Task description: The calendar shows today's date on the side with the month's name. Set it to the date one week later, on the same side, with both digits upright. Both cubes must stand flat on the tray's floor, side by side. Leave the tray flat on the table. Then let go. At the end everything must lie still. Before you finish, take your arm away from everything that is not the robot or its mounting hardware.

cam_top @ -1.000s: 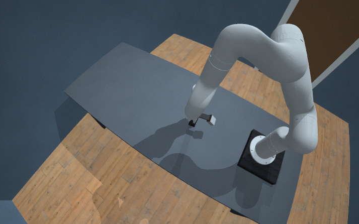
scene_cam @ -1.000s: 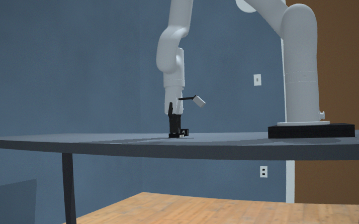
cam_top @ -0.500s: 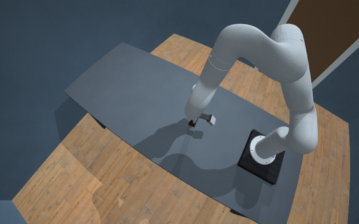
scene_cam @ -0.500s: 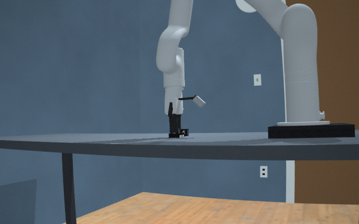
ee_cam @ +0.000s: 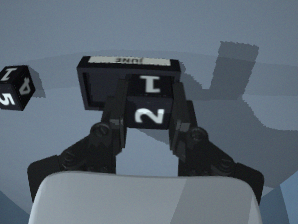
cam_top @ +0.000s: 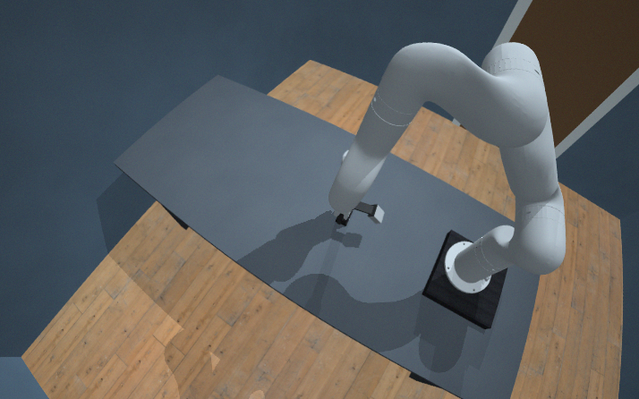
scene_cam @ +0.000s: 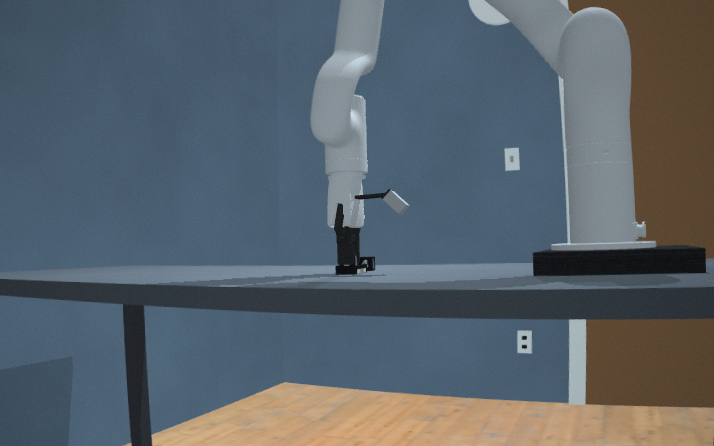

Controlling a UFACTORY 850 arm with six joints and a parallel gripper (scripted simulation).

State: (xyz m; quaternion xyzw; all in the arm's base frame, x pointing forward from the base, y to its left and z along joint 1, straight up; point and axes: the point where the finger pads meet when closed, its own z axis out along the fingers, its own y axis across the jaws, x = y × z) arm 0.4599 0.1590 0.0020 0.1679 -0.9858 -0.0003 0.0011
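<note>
In the wrist view my gripper [ee_cam: 149,95] is shut on a black cube [ee_cam: 150,104] that shows a white 2 on its near face and a 1 on the face above. The cube stands in the right half of the black calendar tray, whose left half holds no cube. The tray's white month strip runs along its far edge. A second black cube [ee_cam: 15,87], showing a 5 and other digits, lies on the table to the left, apart from the tray. In the exterior view the gripper [scene_cam: 348,264] reaches straight down to the tray [scene_cam: 355,269] on the table.
The arm's black base plate [cam_top: 465,280] sits on the table to the right of the tray. The grey wrist camera block [scene_cam: 396,201] sticks out beside the wrist. The table's front edge is well away from the tray in the top view.
</note>
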